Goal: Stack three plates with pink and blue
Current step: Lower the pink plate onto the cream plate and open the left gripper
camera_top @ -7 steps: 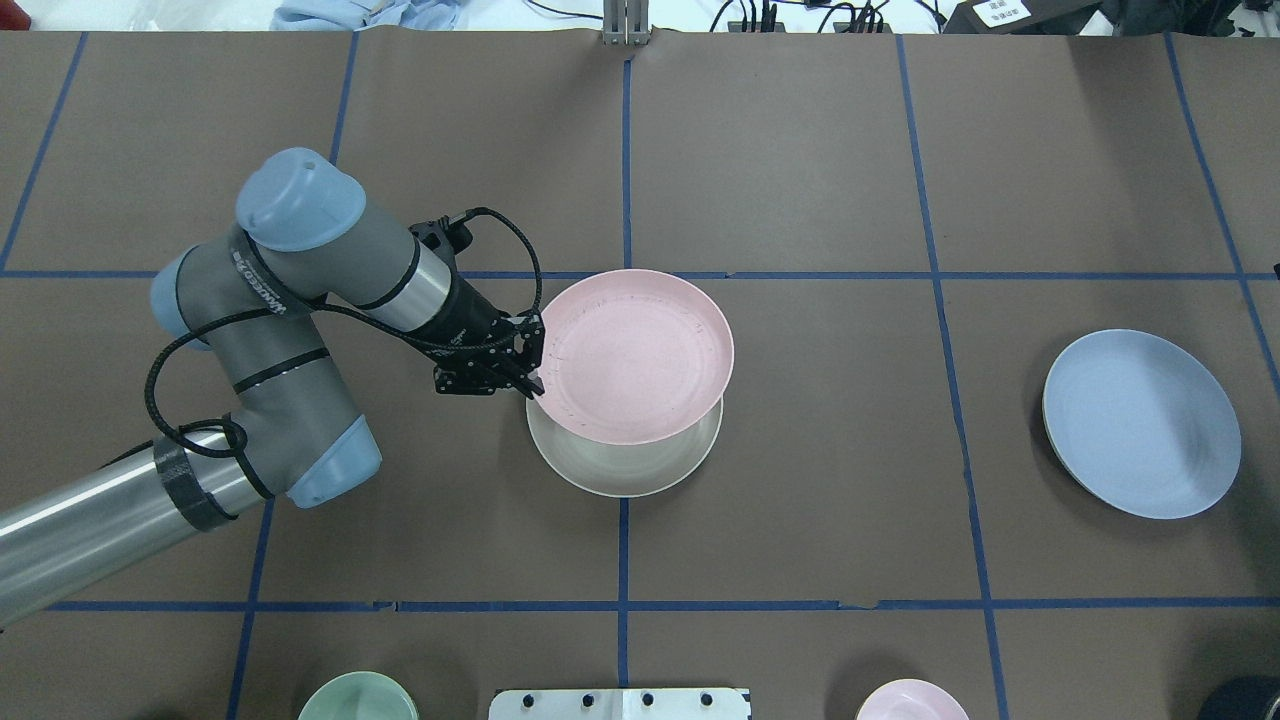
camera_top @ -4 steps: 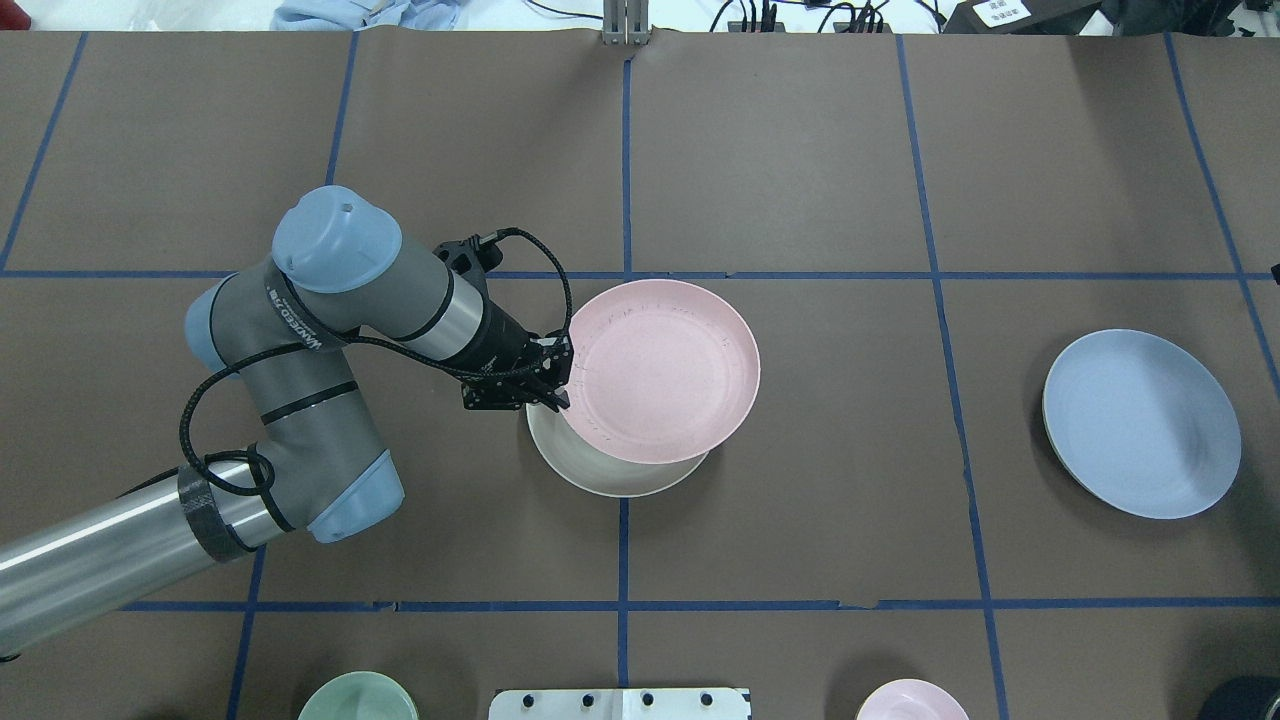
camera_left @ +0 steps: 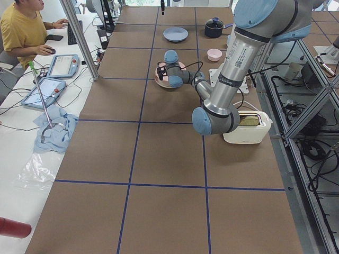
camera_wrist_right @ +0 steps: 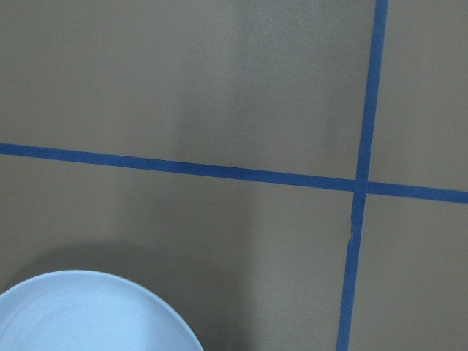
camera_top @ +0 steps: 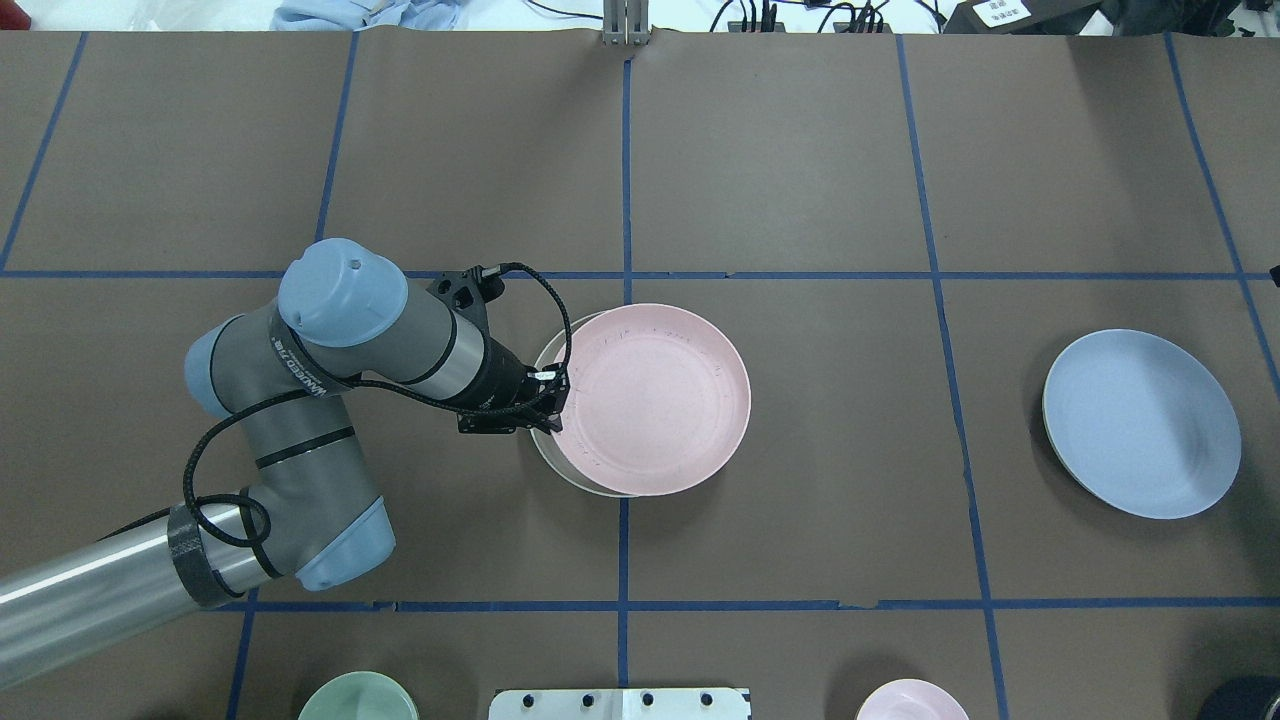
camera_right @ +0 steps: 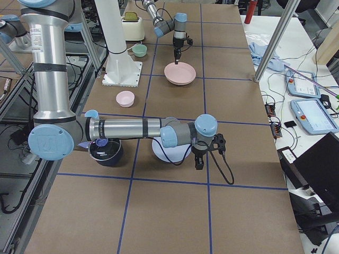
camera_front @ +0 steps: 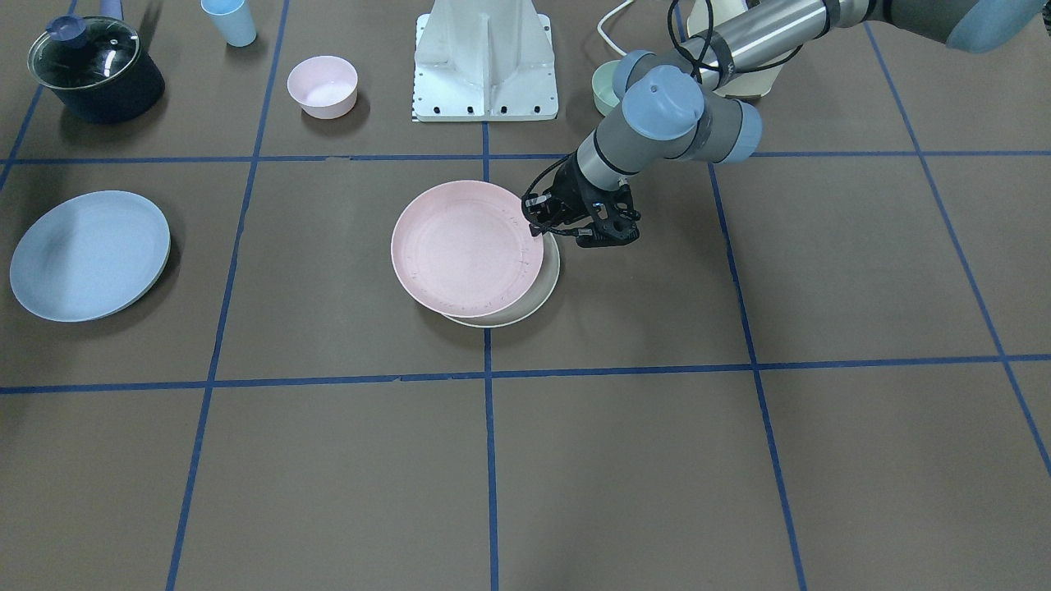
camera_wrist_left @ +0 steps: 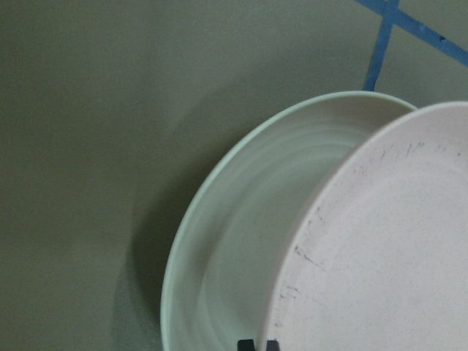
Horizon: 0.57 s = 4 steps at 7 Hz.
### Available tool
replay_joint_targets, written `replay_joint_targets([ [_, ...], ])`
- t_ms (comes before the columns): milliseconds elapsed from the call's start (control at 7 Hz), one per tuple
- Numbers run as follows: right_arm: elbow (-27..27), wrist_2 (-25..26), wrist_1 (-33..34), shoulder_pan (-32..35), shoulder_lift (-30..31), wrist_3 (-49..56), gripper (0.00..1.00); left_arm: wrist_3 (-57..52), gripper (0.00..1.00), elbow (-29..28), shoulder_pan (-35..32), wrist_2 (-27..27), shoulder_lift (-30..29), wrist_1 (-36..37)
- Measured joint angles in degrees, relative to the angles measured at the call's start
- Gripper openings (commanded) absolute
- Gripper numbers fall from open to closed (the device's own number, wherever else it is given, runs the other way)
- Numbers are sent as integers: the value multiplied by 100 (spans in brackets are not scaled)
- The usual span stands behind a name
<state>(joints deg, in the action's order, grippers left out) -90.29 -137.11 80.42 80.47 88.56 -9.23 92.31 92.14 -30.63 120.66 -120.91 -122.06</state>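
Note:
My left gripper (camera_top: 548, 412) is shut on the left rim of the pale pink plate (camera_top: 650, 400) and holds it over the cream plate (camera_top: 546, 357). The pink plate covers most of the cream one, offset a little to the right. The left wrist view shows the pink plate (camera_wrist_left: 380, 248) over the cream plate (camera_wrist_left: 241, 241), slightly tilted. The front view shows the same pair, pink plate (camera_front: 464, 249) and cream plate (camera_front: 548, 283). The light blue plate (camera_top: 1140, 423) lies alone at the right. My right gripper (camera_right: 200, 159) hovers beside the blue plate (camera_right: 169, 151); I cannot tell whether it is open.
A small pink bowl (camera_front: 322, 84), a mint-green bowl (camera_front: 603, 86), a dark lidded pot (camera_front: 94, 70) and a blue cup (camera_front: 230, 20) stand along the robot's side of the table, by the white base mount (camera_front: 484, 61). A toaster (camera_left: 246, 127) sits behind the left arm.
My left gripper has carried the pink plate right and then back toward the robot. The plate now covers nearly all of the cream plate. The blue plate has not moved.

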Motion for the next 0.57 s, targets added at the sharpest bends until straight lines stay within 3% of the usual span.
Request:
replay_joint_targets([
  [571, 10, 0, 0, -5, 3, 0, 100, -14, 0, 179, 25, -166, 10, 354],
])
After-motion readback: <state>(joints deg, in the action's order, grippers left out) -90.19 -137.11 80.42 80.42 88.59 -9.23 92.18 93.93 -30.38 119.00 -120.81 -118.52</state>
